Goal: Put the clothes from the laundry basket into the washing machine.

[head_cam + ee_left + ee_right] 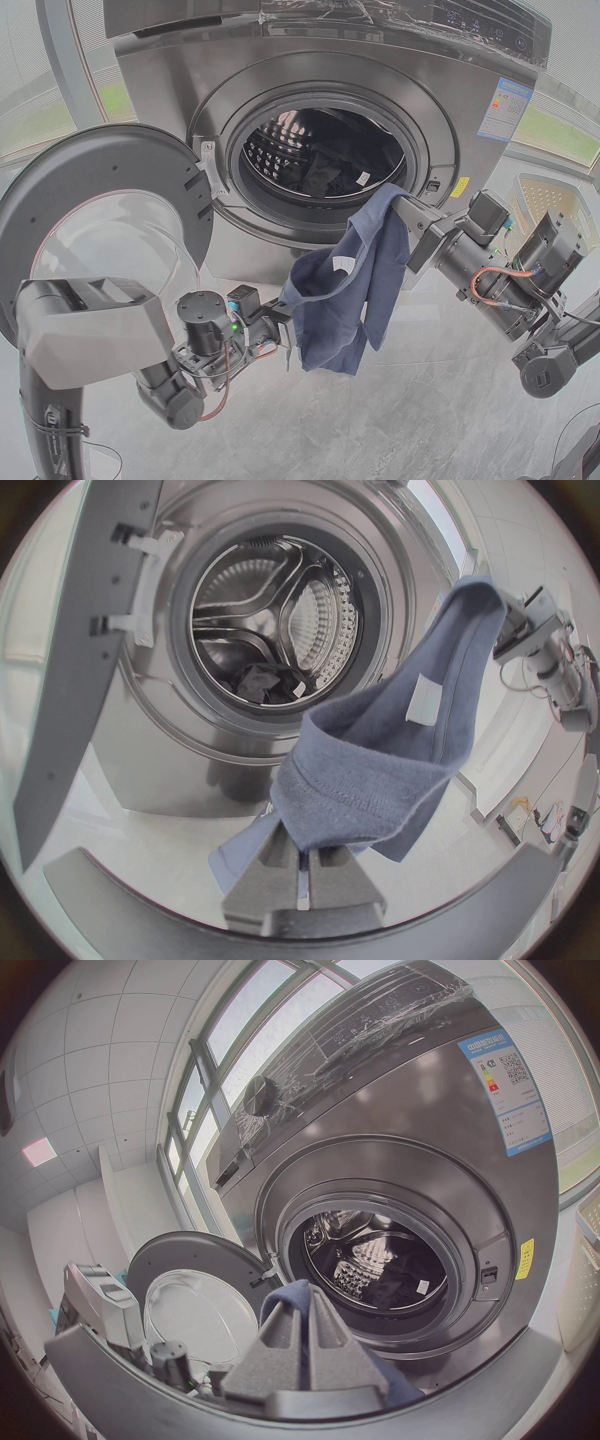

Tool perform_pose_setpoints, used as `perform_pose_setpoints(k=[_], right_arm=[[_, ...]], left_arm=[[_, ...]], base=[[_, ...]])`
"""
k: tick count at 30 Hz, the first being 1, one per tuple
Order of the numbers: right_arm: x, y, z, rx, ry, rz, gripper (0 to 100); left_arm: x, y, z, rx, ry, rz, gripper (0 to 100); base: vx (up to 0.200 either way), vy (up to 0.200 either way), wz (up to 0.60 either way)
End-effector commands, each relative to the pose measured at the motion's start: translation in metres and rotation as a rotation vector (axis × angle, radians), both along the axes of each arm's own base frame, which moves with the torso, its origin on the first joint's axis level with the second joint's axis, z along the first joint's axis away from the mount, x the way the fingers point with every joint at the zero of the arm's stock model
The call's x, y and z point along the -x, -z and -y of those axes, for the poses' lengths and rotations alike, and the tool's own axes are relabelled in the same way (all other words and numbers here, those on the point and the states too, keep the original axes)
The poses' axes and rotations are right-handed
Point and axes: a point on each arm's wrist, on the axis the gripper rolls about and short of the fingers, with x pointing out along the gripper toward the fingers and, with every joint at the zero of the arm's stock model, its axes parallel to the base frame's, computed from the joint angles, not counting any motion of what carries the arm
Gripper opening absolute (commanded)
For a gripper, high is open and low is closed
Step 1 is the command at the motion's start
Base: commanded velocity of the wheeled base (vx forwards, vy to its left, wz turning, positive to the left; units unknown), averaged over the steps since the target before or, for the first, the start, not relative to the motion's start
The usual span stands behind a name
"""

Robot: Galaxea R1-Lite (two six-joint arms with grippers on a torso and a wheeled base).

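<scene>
1. 1 washing machine (156, 81), with 1 round door (94, 169).
2. 1 blue garment (337, 300).
3. 1 heap of dark clothes (331, 165) in the drum; number of pieces not resolvable.
4. 1 laundry basket (550, 194).
5. 2 grippers: left gripper (303, 849), right gripper (302, 1310).
6. 2 stickers on the machine front: 1 blue-and-white label (505, 109), 1 yellow sticker (460, 186).

Shirt strung up before the open washer.
The washer (350, 69) stands straight ahead, its door (94, 169) swung out to the left. Clothes (331, 165) lie at the bottom of the drum (269, 156). In front of the opening, the shirt (350, 294) hangs between two grippers. The left gripper (289, 328) pinches its lower left end, and the right gripper (400, 203) pinches its upper right end, just before the drum's rim. The basket (544, 194) sits right of the washer, behind the right arm, seemingly on the floor.
</scene>
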Motion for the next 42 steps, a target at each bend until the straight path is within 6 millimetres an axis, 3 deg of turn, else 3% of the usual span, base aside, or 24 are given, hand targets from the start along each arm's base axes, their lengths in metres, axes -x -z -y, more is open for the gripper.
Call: perform_pose_setpoints(k=[1,4,10,22,29,42], right_arm=[[0.001,0.004,0.004,0.011,0.01,-0.014,0],[0.003,0.008,0.006,0.023,0.01,-0.028,0],[0.007,0.015,0.009,0.031,0.011,-0.036,0],[0.004,0.024,0.02,0.052,0.049,-0.064,0],[0.0,0.014,0.035,0.026,0.1,-0.021,0],[0.009,-0.014,0.041,-0.022,0.109,0.078,0]], left_arm=[[0.039,-0.05,-0.041,0.02,-0.044,0.044,0],[0.054,-0.064,-0.053,0.031,-0.052,0.06,0],[0.079,-0.112,-0.071,0.128,-0.062,0.185,0],[0.075,-0.154,-0.081,0.213,-0.098,0.337,0],[0.088,-0.169,-0.085,0.24,-0.089,0.381,0],[0.091,-0.183,-0.083,0.274,-0.084,0.426,0]], base=[[0.0,0.0,0.0],[0.0,0.0,0.0],[0.0,0.0,0.0],[0.0,0.0,0.0],[0.0,0.0,0.0],[0.0,0.0,0.0]])
